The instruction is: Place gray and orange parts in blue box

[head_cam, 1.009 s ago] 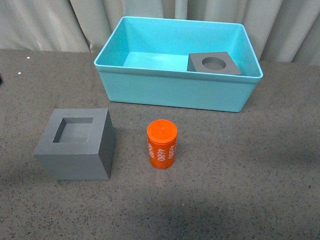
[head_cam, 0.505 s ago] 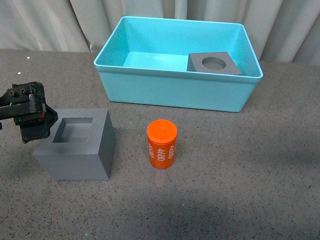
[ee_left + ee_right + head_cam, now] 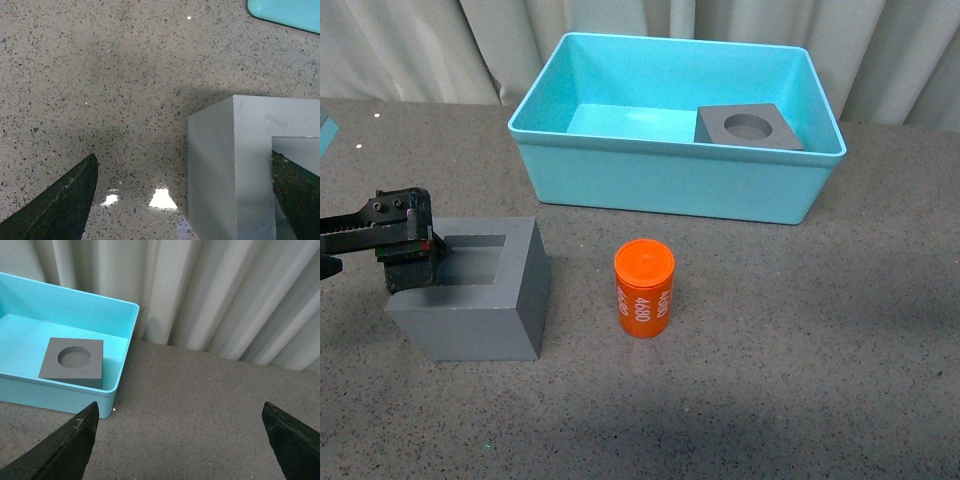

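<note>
I see the blue box [image 3: 670,188] at the back, open side up. The gray cube with round recess [image 3: 718,128] lies inside it at the right end, recess up and turned askew to the walls. The gray cube with square recess [image 3: 480,325] sits outside, front left, recess up. The orange cylinder [image 3: 644,288] stands on end to that cube's right, not touching it, with white "4680" on its side.

Left gripper [image 3: 408,262] low, fingers [image 3: 62,200] spread.
</note>
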You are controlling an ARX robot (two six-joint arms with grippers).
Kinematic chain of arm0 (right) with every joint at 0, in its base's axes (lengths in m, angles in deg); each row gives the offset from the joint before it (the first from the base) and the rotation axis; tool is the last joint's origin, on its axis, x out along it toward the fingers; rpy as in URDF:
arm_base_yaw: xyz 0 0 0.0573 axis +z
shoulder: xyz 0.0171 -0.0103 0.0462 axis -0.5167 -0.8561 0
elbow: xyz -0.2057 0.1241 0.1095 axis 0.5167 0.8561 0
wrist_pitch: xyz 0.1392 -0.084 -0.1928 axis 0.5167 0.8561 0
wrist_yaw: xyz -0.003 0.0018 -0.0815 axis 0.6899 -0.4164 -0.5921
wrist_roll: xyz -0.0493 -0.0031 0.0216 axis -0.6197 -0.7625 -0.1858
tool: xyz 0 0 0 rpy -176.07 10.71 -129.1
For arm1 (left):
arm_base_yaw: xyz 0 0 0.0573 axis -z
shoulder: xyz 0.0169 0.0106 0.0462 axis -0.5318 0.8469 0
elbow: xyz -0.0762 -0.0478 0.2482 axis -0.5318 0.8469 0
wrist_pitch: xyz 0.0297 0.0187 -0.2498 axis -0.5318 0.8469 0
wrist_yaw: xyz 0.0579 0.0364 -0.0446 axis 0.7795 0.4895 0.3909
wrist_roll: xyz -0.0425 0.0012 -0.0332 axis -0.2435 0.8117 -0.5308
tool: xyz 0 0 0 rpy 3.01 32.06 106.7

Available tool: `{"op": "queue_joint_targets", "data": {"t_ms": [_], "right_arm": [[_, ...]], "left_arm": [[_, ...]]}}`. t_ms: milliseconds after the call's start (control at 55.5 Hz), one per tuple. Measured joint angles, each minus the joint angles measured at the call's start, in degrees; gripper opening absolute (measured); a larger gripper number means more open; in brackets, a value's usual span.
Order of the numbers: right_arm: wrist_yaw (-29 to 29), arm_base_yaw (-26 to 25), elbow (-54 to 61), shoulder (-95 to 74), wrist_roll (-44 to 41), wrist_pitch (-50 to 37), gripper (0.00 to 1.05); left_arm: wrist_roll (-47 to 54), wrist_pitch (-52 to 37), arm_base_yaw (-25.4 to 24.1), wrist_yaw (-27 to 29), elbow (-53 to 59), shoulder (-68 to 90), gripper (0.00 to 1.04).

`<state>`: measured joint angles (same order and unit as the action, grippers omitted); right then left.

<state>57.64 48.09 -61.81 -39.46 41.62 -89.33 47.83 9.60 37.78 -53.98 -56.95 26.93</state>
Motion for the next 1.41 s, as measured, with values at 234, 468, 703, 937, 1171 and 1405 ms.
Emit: {"op": "queue_joint_targets", "data": {"t_ms": [234,468,703,937,1171,1405], "right_arm": [[0.0,0.0,0.0,0.0,0.0,0.0,0.95],[0.0,0.0,0.0,0.0,0.0,0.0,0.95],[0.02,0.0,0.0,0.0,0.0,0.0,0.95],[-0.02,0.0,0.0,0.0,0.0,0.0,0.95],[0.02,0.07,0.0,0.0,-0.11,0.0,0.95],[-0.15,0.02,0.0,0.02,-0.11,0.0,0.95]], "left_arm": [[0.7,0.07,0.35,-1.03,-0.28,0.26,0.72],[2.51,2.45,0.52,-0.5,-0.7,-1.11,0.28],[9.97,9.51,0.37,0.68,-0.48,-4.61,0.16],[26.27,7.98,-4.11,8.52,0.74,-5.38,0.15],[43.58,5.4,-5.07,10.08,1.36,-5.38,0.15],[41.4,13.86,-4.63,6.34,-4.7,-6.67,0.15]]}}
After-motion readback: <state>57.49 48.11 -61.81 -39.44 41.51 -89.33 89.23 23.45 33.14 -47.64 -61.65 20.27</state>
